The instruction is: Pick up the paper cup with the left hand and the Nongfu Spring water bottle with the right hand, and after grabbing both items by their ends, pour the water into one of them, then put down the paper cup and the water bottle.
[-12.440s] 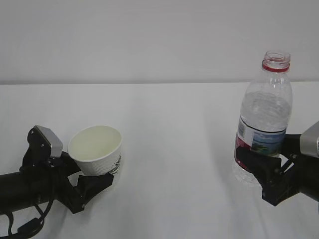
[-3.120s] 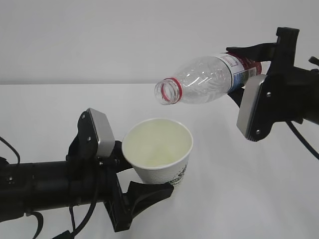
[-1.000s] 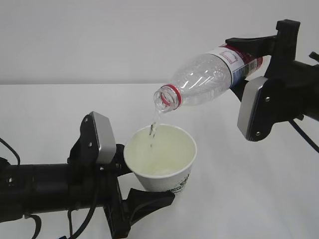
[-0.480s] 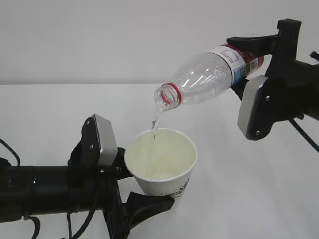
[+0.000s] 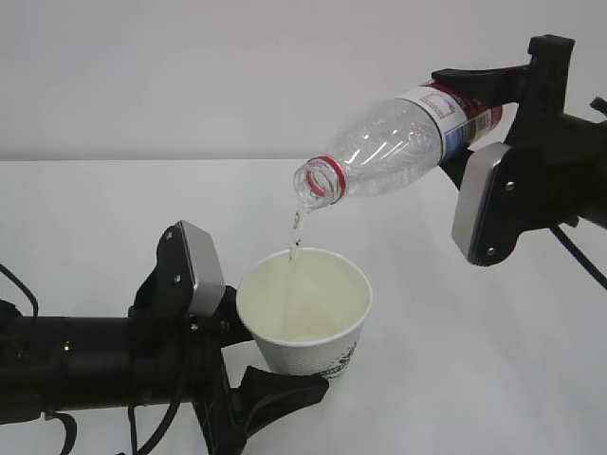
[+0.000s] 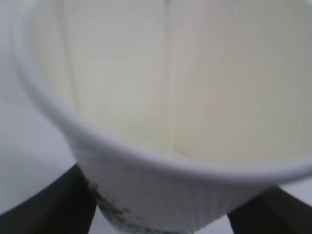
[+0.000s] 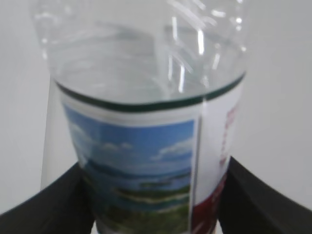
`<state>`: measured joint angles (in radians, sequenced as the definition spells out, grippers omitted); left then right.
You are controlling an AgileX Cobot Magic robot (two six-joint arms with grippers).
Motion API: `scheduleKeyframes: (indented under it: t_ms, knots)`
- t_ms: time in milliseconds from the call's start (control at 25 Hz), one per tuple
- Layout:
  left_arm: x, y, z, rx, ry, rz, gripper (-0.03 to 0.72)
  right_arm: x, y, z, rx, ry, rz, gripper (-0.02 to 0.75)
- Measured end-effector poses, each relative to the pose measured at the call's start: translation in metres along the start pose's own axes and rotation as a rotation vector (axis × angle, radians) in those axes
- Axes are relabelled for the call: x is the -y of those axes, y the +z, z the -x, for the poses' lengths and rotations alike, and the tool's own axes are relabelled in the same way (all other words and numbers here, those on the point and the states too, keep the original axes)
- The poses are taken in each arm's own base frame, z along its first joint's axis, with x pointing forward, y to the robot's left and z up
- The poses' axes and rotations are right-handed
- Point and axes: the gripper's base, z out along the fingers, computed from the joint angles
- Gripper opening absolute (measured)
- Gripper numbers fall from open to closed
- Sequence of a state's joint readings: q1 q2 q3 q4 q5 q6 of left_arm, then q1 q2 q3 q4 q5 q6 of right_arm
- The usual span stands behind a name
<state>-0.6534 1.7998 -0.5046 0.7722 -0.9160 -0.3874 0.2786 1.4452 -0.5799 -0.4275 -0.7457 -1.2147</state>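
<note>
The white paper cup [image 5: 303, 305] is upright and lifted off the table, and my left gripper [image 5: 275, 365] is shut on its lower part. In the left wrist view the cup [image 6: 161, 97] fills the frame, with a black finger [image 6: 48, 204] on either side of it. My right gripper [image 5: 469, 118] is shut on the labelled end of the Nongfu Spring water bottle [image 5: 398, 147]. The bottle is tipped, its red-ringed mouth down-left above the cup. A thin stream of water [image 5: 295, 232] falls into the cup. The right wrist view shows the label [image 7: 141, 161] between the fingers [image 7: 258, 195].
A white table [image 5: 474, 360] lies under both arms, and a plain pale wall [image 5: 190, 76] stands behind it. No other objects are in view.
The cup has sunk slightly beneath the bottle's mouth. The bottle has hardly moved and water keeps running into the cup.
</note>
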Motion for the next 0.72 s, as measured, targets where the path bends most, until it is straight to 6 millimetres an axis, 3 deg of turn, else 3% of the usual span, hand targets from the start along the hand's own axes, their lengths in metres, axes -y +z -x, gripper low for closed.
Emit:
scheduleKeyframes:
  t_ms: [720]
  knots:
    - [0.0000, 0.0000, -0.0002, -0.003, -0.001, 0.000, 0.555, 0.0002, 0.0000, 0.0000, -0.001, -0.001, -0.003, 0.503]
